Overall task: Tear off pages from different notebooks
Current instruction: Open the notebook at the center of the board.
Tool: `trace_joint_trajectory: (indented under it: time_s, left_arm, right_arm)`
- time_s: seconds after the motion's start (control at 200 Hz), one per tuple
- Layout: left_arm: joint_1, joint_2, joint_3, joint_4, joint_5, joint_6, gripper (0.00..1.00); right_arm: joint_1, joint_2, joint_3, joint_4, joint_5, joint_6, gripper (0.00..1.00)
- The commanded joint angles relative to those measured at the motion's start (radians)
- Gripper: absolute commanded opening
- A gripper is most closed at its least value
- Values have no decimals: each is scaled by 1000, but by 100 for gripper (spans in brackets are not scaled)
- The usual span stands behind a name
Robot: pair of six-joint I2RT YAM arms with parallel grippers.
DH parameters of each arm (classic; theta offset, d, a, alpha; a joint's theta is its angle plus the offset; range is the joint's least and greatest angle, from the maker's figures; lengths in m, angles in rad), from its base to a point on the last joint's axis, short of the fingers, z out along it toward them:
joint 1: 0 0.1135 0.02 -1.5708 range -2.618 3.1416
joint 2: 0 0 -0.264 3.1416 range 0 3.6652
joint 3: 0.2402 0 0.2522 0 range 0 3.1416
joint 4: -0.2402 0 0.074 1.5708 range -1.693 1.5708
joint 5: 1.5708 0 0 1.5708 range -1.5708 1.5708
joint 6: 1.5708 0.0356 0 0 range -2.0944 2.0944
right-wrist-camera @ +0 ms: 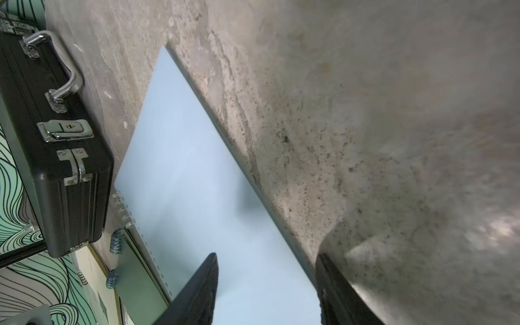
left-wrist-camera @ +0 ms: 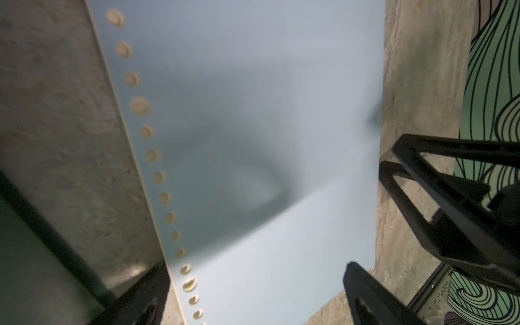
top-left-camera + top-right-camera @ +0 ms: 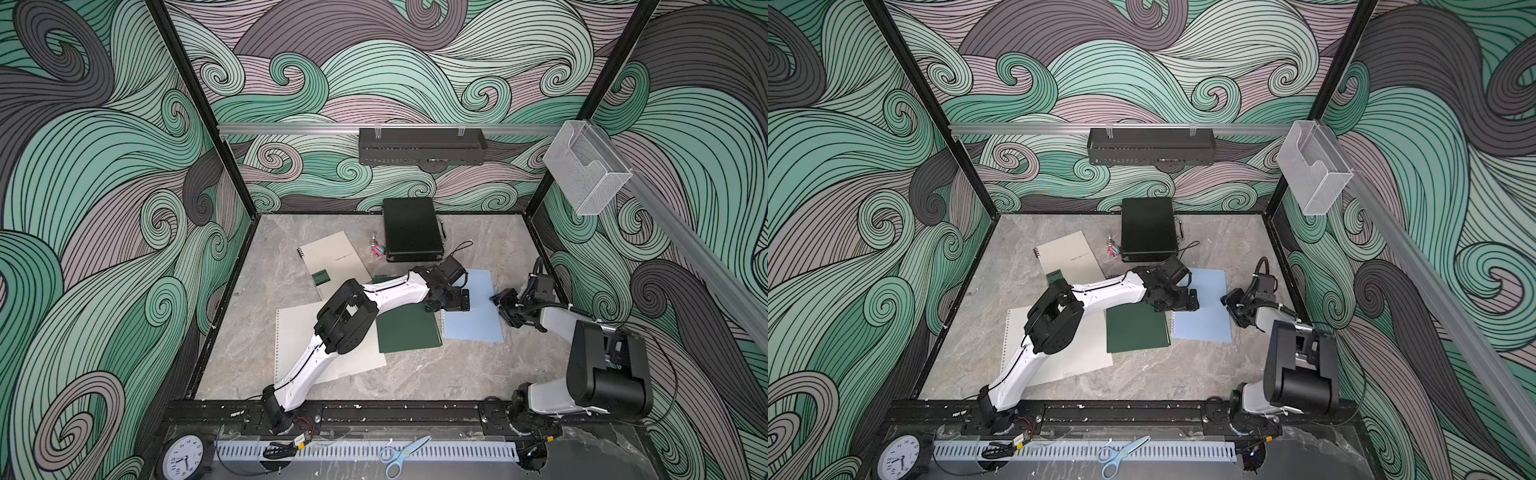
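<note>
Both top views hang high above the 6 o'clock edge of the tabletop (image 3: 436, 374) and look steeply down toward the back wall (image 3: 395, 83) at 12 o'clock. They take in the whole cell and share nearly everything, shifted slightly sideways. In both, the light blue notebook (image 3: 478, 320) (image 3: 1204, 316) lies toward 3 o'clock. The left wrist view sits very close over that notebook (image 2: 267, 112), and part of it is blurred. The right wrist view skims low across the tabletop, sharing the same notebook (image 1: 183, 168) and adding the black case (image 1: 42, 140).
</note>
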Motion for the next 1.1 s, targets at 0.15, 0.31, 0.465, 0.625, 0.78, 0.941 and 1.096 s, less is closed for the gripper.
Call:
trace_joint_trajectory:
  time_s: [0.15, 0.31, 0.465, 0.625, 0.78, 0.941, 1.096]
  left_arm:
    - [-5, 8, 4, -4, 12, 14, 95]
    - [-4, 9, -1, 0, 10, 15, 95]
    - [-5, 7, -2, -2, 6, 15, 95]
    - [-4, 4, -2, -4, 1, 15, 95]
    - [-6, 2, -2, -6, 2, 17, 95]
    - [-6, 0, -5, -5, 0, 11, 95]
    - [-7, -8, -13, 3, 1, 12, 95]
  right_arm:
    - [0, 21, -11, 57, -84, 37, 45]
    - [0, -28, -13, 54, -124, 57, 36]
    - [0, -96, -17, 33, -141, 61, 33]
    - [1, -130, -29, 40, -203, 74, 30]
    - [8, -176, -44, 47, -243, 81, 31]
    - [14, -220, -55, 47, -240, 47, 38]
    - [18, -218, -73, 87, -248, 24, 44]
